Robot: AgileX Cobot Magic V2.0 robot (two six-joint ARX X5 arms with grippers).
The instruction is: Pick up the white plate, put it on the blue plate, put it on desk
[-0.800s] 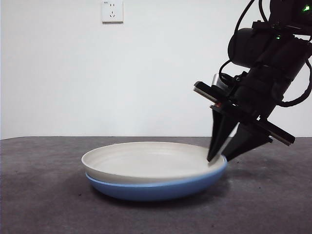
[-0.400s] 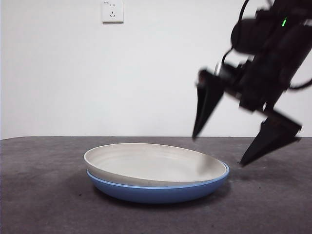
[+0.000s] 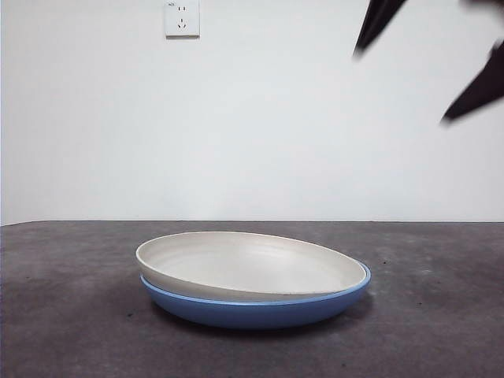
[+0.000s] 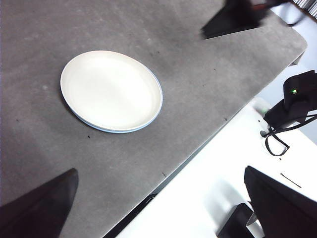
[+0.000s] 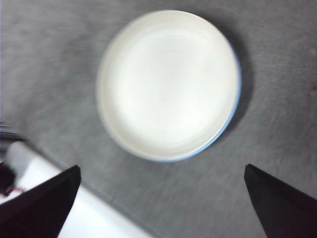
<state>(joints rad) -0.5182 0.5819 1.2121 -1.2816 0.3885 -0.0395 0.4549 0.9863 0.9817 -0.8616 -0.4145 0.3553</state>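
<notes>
The white plate (image 3: 248, 264) lies inside the blue plate (image 3: 260, 309) on the dark grey desk (image 3: 71, 331), slightly off-centre so a blue rim shows on one side. The stack also shows in the left wrist view (image 4: 111, 90) and the right wrist view (image 5: 166, 84). My right gripper (image 3: 425, 63) is open and empty, high above the plates at the top right of the front view; its jaws stand wide apart (image 5: 163, 208). My left gripper (image 4: 163, 208) is open and empty, high over the desk's edge, well away from the plates.
A white wall with a socket (image 3: 182, 17) stands behind the desk. In the left wrist view the desk's edge (image 4: 208, 144) runs past the plates, with a white floor and black gear (image 4: 292, 106) beyond it.
My right gripper let go of the white plate's rim, opened wide and rose up to the top right. The white plate has settled at a tilt in the blue plate.
</notes>
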